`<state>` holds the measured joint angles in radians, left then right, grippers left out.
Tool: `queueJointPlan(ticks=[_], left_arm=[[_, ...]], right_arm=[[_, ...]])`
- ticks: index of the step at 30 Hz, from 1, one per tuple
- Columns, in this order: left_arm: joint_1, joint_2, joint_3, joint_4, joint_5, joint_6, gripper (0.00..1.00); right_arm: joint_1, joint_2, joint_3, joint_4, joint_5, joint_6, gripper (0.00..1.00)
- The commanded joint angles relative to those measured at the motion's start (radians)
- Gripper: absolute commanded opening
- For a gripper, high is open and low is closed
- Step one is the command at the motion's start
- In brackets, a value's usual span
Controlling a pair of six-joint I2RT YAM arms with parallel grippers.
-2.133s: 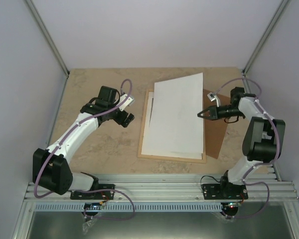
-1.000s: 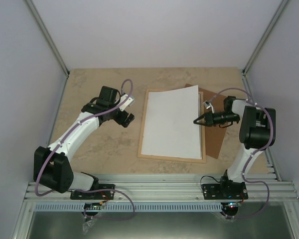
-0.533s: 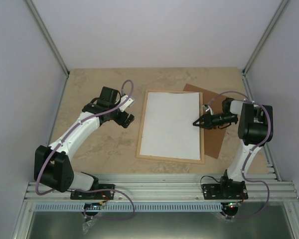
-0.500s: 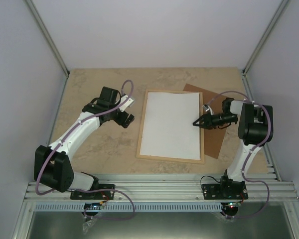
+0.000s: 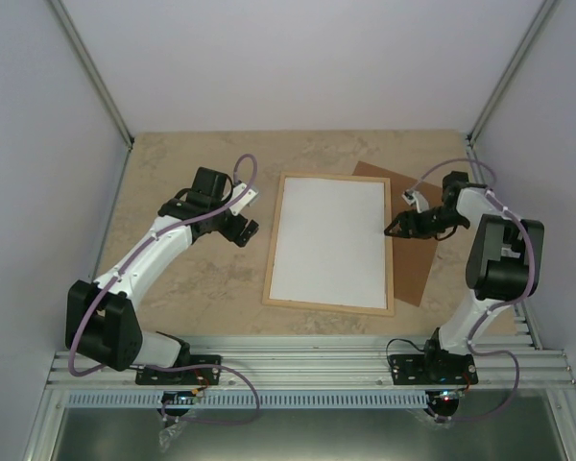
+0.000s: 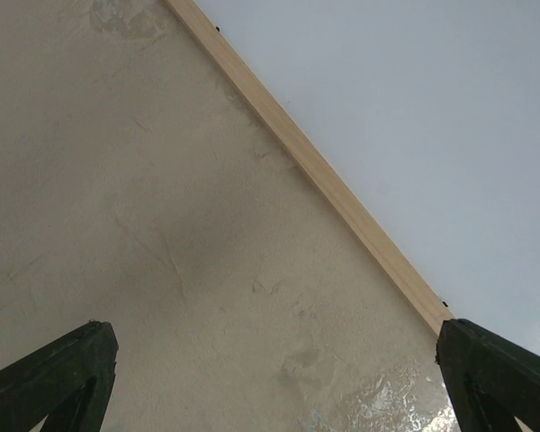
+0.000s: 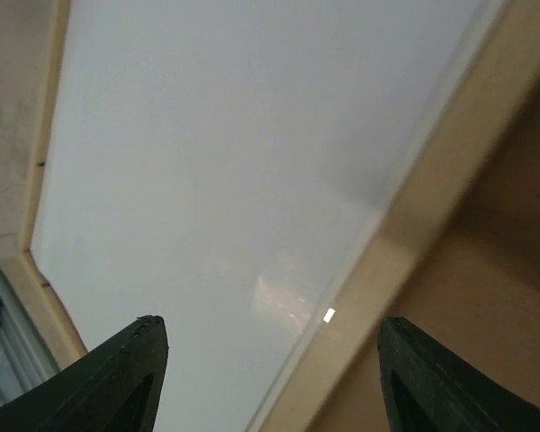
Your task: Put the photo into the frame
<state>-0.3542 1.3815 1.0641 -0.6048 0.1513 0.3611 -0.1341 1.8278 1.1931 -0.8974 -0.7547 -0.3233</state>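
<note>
The frame (image 5: 273, 242) of light wooden slats lies flat at the table's middle, and a plain white sheet (image 5: 328, 240) fills it. The photo is hidden; no landscape print shows. My right gripper (image 5: 392, 229) hovers at the frame's right slat (image 7: 414, 225), open, with nothing between its fingers (image 7: 270, 321); below it are the white sheet (image 7: 225, 153) and the slat. My left gripper (image 5: 247, 230) hangs open just left of the frame. In its wrist view (image 6: 272, 325) it looks down on bare table, with the frame's slat (image 6: 324, 175) and the white sheet (image 6: 414, 117) beyond.
A flat brown fibreboard panel (image 5: 418, 274) lies partly under the frame's right side and reaches toward the right arm (image 7: 495, 297). Grey walls and metal posts enclose the table on three sides. The arm bases stand on a rail at the near edge.
The white sheet, held tilted over the frame by the right gripper, now lies flat inside it. The right gripper has opened, let go and drawn back slightly rightward. The left arm has not moved.
</note>
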Motion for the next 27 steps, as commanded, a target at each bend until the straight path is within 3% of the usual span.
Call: queueJointPlan(ticks=[1, 14, 19, 27], left_arm=[[0.003, 0.012, -0.011, 0.028, -0.003, -0.022, 0.99], [0.013, 0.029, -0.047, 0.037, 0.006, -0.083, 0.99], [0.074, 0.068, -0.04, 0.034, 0.067, -0.148, 0.99], [0.209, 0.177, 0.002, 0.028, 0.156, -0.222, 0.99]], right_arm=[[-0.021, -0.018, 0.002, -0.003, 0.114, -0.014, 0.64], [0.03, 0.17, -0.003, 0.027, -0.08, 0.046, 0.45], [0.118, 0.215, 0.063, 0.037, -0.187, 0.069, 0.43], [0.329, 0.368, 0.199, 0.189, -0.283, 0.224, 0.44]])
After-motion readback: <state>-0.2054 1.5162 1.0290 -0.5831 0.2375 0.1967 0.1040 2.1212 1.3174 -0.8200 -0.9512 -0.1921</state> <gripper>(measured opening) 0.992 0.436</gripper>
